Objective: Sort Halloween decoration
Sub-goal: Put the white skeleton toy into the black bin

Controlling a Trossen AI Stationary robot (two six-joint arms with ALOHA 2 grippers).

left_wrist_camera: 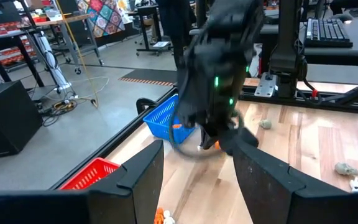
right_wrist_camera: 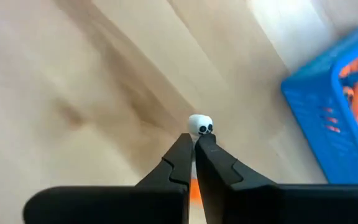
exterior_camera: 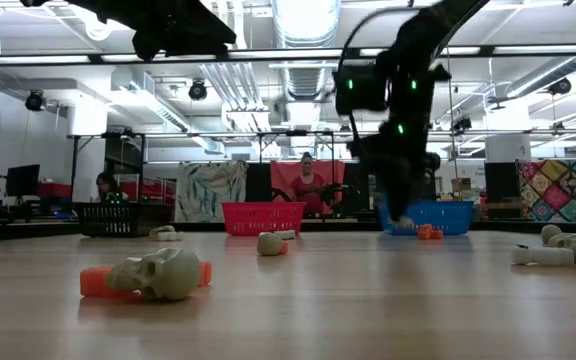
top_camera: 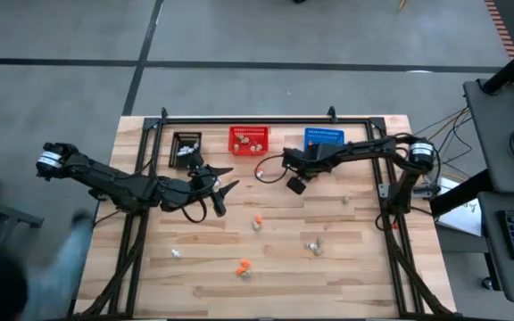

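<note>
A tiny white skull trinket [right_wrist_camera: 200, 125] was pinched at the fingertips of the right gripper [right_wrist_camera: 194, 142], its fingers nearly together around it, with a bit of orange showing just below them. From above, that right gripper [top_camera: 290, 160] hung over the wooden table [top_camera: 364, 267], just at 7 o'clock of the blue mesh basket [top_camera: 324, 139] and near the table's far edge. The blue basket [right_wrist_camera: 344, 118] held orange pieces.

The other Halloween decorations lay scattered on the open boards: an orange and beige pair [top_camera: 257, 221] near the centre, a beige-grey piece [top_camera: 315, 244] toward 4 o'clock, an orange one [top_camera: 244, 266] toward 6 o'clock, a white one [top_camera: 176, 253] toward 8 o'clock, and a small one [top_camera: 346, 199] toward 3 o'clock. At table height, a beige-grey skull [exterior_camera: 163, 273] lay against an orange piece close to the near edge.

The red basket [top_camera: 248, 139] and black basket [top_camera: 186, 147] sat along the far edge, in a row with the blue one. The left gripper [top_camera: 224, 181] hung part open at 4 o'clock of the black basket, holding nothing. The near half of the table lay mostly open, framed by black rails [top_camera: 257, 120].
</note>
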